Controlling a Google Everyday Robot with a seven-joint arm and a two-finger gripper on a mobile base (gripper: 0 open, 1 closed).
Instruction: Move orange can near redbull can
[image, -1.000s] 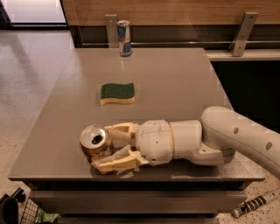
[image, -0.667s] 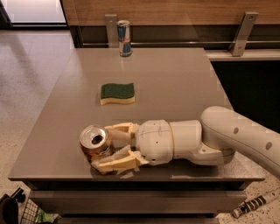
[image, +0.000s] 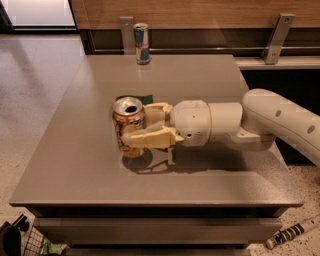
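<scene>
The orange can (image: 128, 131), orange-brown and gold with an open silver top, is upright near the middle of the grey table (image: 70, 165). My gripper (image: 136, 125) reaches in from the right and is shut on it, with one cream finger (image: 150, 138) across its front and the other behind it. A shadow lies on the table just under the can and hand. The redbull can (image: 142, 43), slim, blue and silver, stands at the table's far edge, well beyond the orange can.
A green sponge (image: 136, 98) peeks out just behind the orange can and gripper. A wooden wall with metal brackets (image: 274, 37) runs behind the table. A wire basket (image: 30, 242) sits on the floor at the front left.
My gripper has carried the orange can away from the table's front edge, toward the far side and a little right. It now sits in front of the sponge. The redbull can has not moved.
</scene>
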